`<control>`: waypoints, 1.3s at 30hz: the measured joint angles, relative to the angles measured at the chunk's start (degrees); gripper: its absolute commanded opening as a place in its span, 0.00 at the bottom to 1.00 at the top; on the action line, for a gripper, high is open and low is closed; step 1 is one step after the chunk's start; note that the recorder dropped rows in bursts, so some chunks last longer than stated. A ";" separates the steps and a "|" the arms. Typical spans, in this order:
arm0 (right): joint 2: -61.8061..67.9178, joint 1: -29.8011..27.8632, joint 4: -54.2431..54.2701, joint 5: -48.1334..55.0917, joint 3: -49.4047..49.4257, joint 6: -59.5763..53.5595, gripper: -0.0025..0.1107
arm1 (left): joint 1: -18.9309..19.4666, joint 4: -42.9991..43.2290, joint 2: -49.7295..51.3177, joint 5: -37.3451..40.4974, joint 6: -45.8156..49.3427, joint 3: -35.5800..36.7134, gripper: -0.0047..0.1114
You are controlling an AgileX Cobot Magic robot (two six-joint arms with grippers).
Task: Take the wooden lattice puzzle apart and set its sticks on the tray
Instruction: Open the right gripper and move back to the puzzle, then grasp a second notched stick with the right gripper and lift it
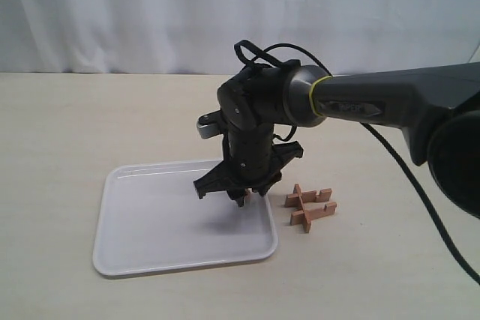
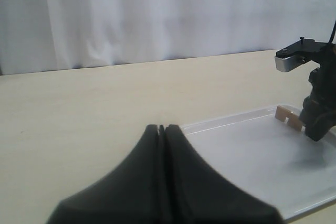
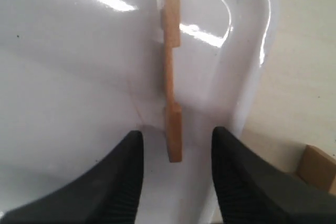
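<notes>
A: Exterior view: where's the right hand [image 1: 244, 191]?
B: Low over the right end of the tray [image 1: 150, 260]. Its arm [image 1: 390, 99] reaches in from the right. A bit of one stick [image 1: 248, 197] shows just under the hand. Can't judge the finger gap from this angle.
A: Lattice puzzle [image 1: 310, 207]?
B: On the table [image 1: 60, 125], just beside the tray's right rim, outside it. The sticks in it are interlocked.
A: Left wrist view?
B: Left hand [image 2: 161, 129] has its fingers pressed together with nothing between them. Bare table and a corner of the tray lie beyond them. The right arm stands at the tray's far end, with the pale end of the stick right beside it.
A: Right wrist view?
B: Fingers [image 3: 128, 177] are apart. The stick lies inside the tray, close to the rim and roughly parallel to it. It's thinner through its middle. Its near end sits between the two fingers, with a clear gap on each side and no contact. A corner of the puzzle shows on the table past the rim.
</notes>
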 measured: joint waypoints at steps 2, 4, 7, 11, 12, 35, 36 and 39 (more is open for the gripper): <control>0.00 0.00 0.00 0.41 -0.14 0.00 0.43 | 0.00 0.00 0.00 0.00 0.00 0.00 0.04; 0.00 0.00 0.00 1.40 -0.72 0.00 0.43 | 0.00 0.00 0.00 0.00 0.00 0.00 0.04; -0.95 0.00 0.00 4.12 -2.22 0.00 0.43 | 0.00 0.00 0.00 0.00 0.00 0.00 0.04; -3.47 0.00 -1.01 9.00 -3.61 0.00 0.43 | 0.00 0.00 0.00 0.00 0.00 0.00 0.04; -4.09 0.00 -1.56 10.02 -3.72 0.00 0.43 | 0.00 0.00 0.00 0.00 0.00 0.00 0.04; -24.15 -4.50 -2.32 3.22 29.09 -1.21 0.06 | 0.00 0.00 0.00 0.00 0.00 0.00 0.04; -24.15 -4.50 -1.91 1.22 30.06 -1.35 0.06 | 0.00 0.00 0.00 0.00 0.00 0.00 0.04; -24.15 -4.50 -1.40 -4.11 31.96 -1.58 0.06 | 0.00 0.00 0.00 0.00 0.00 0.00 0.04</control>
